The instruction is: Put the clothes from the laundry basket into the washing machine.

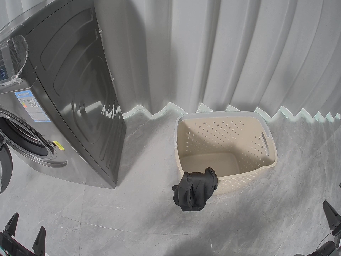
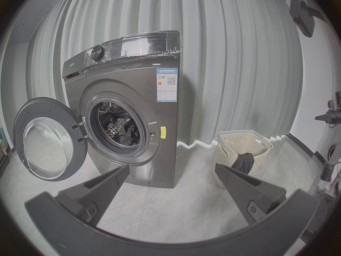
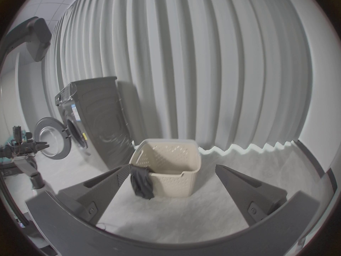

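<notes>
While holding left gripper (image 2: pixel 170 168) and right gripper (image 3: pixel 171 168) wide open and empty, risking a shallow pinch spilling the black garment (image 1: pixel 194 191), draping over the near rim of the laundry basket (image 1: pixel 222 114), onto the floor (image 1: pixel 142 214)

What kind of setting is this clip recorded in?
Probably a staged laundry corner rather than a lived-in home: a front-loading washing machine, a cream laundry basket with a dark garment draped over its rim, and white curtains behind a grey marbled floor.
</notes>
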Robot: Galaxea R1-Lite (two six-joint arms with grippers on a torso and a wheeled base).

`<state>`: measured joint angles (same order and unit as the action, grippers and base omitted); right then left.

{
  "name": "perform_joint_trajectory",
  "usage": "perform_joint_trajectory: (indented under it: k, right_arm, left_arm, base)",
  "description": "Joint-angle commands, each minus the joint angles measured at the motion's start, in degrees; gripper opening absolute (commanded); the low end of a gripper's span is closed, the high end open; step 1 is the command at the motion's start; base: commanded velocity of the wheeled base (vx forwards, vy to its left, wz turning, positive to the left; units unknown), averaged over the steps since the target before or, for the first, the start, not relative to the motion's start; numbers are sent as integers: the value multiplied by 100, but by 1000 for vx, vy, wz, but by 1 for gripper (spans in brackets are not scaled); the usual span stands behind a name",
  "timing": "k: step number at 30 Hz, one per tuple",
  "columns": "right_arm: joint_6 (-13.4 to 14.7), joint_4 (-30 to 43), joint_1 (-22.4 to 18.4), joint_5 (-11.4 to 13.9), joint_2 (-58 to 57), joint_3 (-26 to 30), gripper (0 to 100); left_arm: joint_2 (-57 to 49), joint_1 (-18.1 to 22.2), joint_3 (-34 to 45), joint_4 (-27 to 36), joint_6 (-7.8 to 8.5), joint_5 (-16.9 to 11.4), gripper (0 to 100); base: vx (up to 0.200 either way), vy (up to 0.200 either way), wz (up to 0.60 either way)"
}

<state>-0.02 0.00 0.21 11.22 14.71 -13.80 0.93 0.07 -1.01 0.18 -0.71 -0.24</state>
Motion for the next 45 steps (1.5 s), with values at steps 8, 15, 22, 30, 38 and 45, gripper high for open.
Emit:
perform_joint_trajectory:
  k: [8, 15, 22, 30, 38, 45]
  right_arm:
    - [-77, -2188, 1113, 742, 4558, 202, 100]
    - [987, -2936, 2396, -269, 5753, 97, 100]
    - [1013, -4008, 2924, -550, 6975, 97, 100]
    - [1031, -5309, 3442, -1315, 8328, -149, 100]
    - [978, -5915, 3565, -1587, 9489, -518, 100]
    - [960, -6275, 3609, -1596, 10192, -940, 100]
  left_arm:
    - [-93, 1, 92, -1, 0, -2, 100]
    - [-93, 1, 92, -1, -26, -2, 100]
    - [-93, 1, 92, -1, -26, -2, 100]
    - [-93, 1, 92, -1, -35, -2, 100]
    - [-93, 1, 92, -1, -35, -2, 100]
    - [-93, 1, 92, -1, -26, -2, 100]
  base:
    - [0, 0, 0]
    - [0, 0, 0]
    - [0, 0, 0]
    - [0, 0, 0]
    - [0, 0, 0]
    - [0, 0, 0]
